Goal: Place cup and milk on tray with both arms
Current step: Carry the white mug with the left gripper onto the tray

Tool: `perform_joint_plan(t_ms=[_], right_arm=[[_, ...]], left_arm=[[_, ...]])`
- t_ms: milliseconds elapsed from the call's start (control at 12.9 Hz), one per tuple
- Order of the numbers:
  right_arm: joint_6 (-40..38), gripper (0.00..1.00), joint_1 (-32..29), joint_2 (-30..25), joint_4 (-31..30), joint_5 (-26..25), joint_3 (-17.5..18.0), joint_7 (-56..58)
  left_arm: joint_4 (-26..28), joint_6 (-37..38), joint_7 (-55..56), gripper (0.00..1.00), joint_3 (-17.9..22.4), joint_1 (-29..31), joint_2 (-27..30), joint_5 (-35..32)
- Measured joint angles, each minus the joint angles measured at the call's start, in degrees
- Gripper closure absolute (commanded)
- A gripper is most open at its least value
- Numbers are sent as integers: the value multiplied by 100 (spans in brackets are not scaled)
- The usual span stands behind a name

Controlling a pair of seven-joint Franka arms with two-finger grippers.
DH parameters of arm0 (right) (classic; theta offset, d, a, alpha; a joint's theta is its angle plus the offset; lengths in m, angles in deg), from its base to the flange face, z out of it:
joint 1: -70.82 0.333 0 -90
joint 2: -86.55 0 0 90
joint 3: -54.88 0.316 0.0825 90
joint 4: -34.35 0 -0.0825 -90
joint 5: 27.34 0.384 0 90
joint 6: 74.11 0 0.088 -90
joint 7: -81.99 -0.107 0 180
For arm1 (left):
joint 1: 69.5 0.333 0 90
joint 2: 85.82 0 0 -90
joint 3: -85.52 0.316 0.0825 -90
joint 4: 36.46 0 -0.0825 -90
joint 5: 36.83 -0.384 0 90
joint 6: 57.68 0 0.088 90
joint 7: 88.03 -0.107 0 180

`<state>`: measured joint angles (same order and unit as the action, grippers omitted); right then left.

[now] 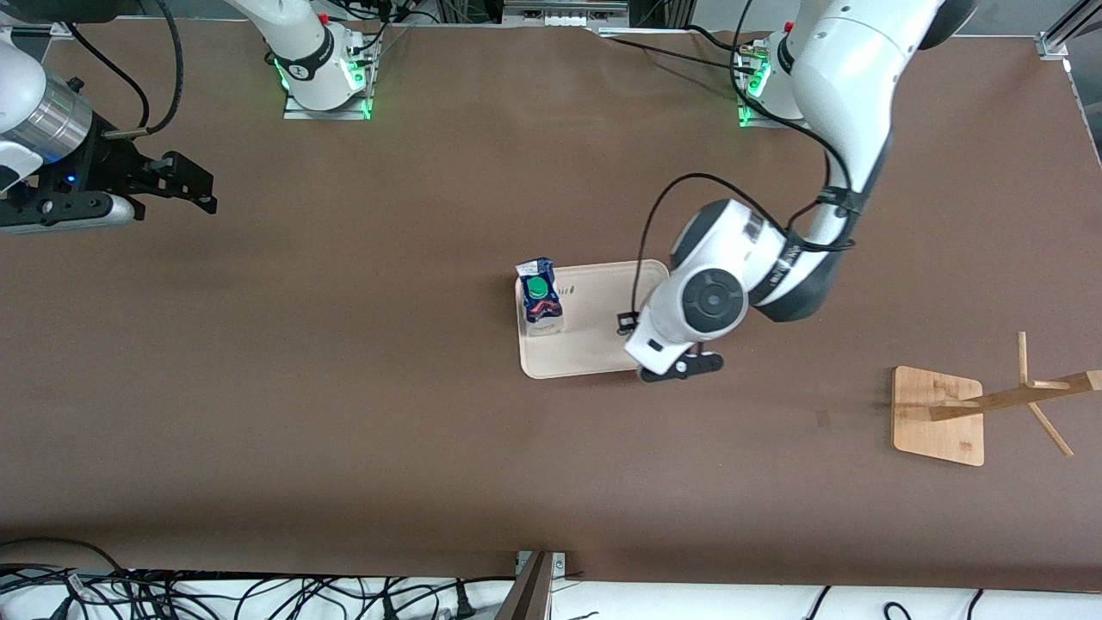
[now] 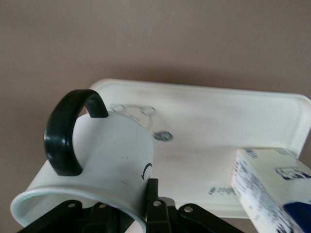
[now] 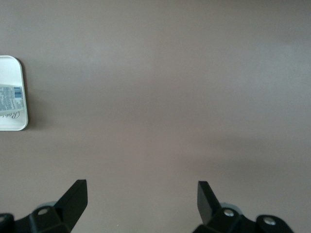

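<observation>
Main risk as I read it: the mug (image 2: 104, 160) hangs pinched by its rim wall only, tilted, over the cream tray (image 2: 218, 126), so an early release could tip it onto its side or roll it off the tray's edge toward the left arm's end of the table. The milk carton (image 1: 541, 297) already stands upright on the tray, at the end toward the right arm; a careless sideways sweep with the mug could knock it over, though in the left wrist view there is bare tray between the two. Left gripper (image 2: 146, 206): fingers clamped tight on the mug's wall, black handle up and away from the fingers; the arm reaches from its base with the wrist bent down over the tray's end toward the left arm. Right gripper (image 3: 141, 199): jaws spread wide, holding nothing, waiting over bare table well apart from the tray. The wooden rack (image 1: 956, 413) stands clear of all this.
</observation>
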<state>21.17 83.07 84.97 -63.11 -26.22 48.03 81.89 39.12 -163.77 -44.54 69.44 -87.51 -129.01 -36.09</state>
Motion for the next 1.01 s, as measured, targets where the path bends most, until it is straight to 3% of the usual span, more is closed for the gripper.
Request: perform_joint_plan(t_ms=[310, 387, 465, 1007], right_arm=[[-14, 0, -1, 48, 199, -94, -16, 0], [-14, 0, -1, 50, 207, -122, -19, 0], [-16, 0, -3, 62, 208, -173, -21, 0], [-19, 0, -11, 151, 230, -218, -40, 0]], left_arm=[[10, -47, 330, 100, 3, -244, -254, 150], [21, -47, 399, 75, 4, -280, -317, 150], [30, -47, 466, 1, 11, -321, -389, 150], [-126, -49, 408, 0, 104, -161, -452, 150]])
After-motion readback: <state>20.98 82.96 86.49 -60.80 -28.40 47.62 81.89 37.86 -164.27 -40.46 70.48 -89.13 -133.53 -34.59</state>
